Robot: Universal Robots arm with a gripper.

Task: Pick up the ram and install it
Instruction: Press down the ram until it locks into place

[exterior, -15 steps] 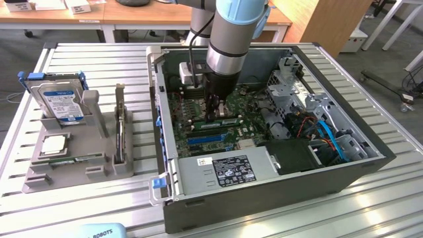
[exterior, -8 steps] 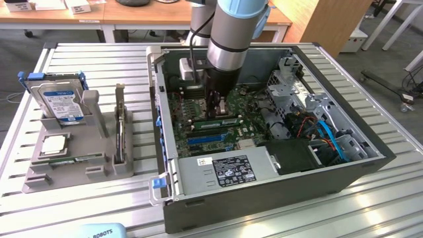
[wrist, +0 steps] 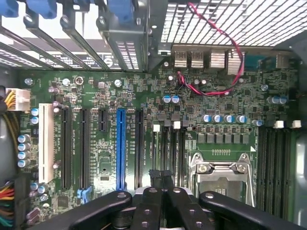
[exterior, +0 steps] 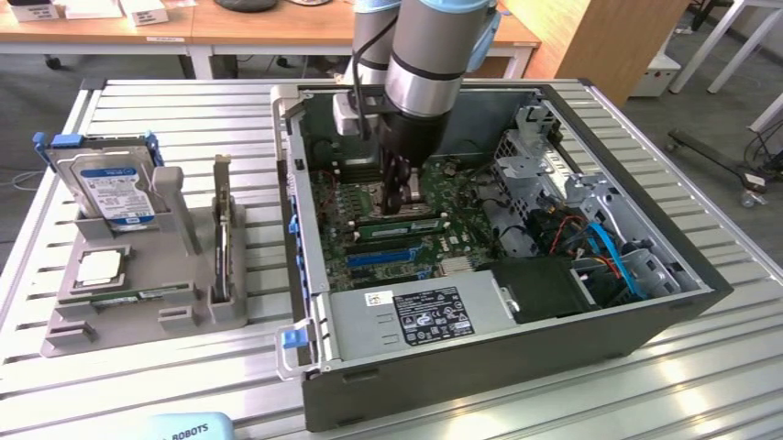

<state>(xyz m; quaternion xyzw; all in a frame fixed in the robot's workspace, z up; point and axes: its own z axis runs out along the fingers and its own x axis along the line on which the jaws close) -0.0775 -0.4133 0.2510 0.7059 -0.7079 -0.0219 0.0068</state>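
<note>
Reaching down into the open black-and-silver computer tower case (exterior: pixel 490 367), the grey Universal Robots arm (exterior: pixel 428 55) stands almost upright over the green motherboard (exterior: pixel 459 243). Its black two-fingered gripper (exterior: pixel 398 203) has its claw pressed together, with no gap visible between the fingers in the wrist view (wrist: pixel 160 176).

In the exterior view the ram (exterior: pixel 398 223), a thin, long green circuit-board stick, lies along a memory slot on the motherboard directly at the gripper's tip, at six o'clock from it. The fingertips look to be touching its upper edge or sitting just above it; which of the two cannot be told. In the wrist view the closed fingers cover that spot. The silver processor socket frame (wrist: pixel 221 175) sits just beside the claw, and a long blue expansion slot (wrist: pixel 120 146) lies on its other side.

At nine o'clock from the case in the exterior view, well apart from the gripper, a grey plastic parts holder (exterior: pixel 68 339) rests on the ribbed aluminium table (exterior: pixel 183 119). It carries an upright silver hard drive in a blue bracket (exterior: pixel 113 188), a dark upright expansion card (exterior: pixel 222 234), a square silver processor chip (exterior: pixel 98 266) and a second narrow green board (exterior: pixel 123 297) lying along its front edge.
</note>
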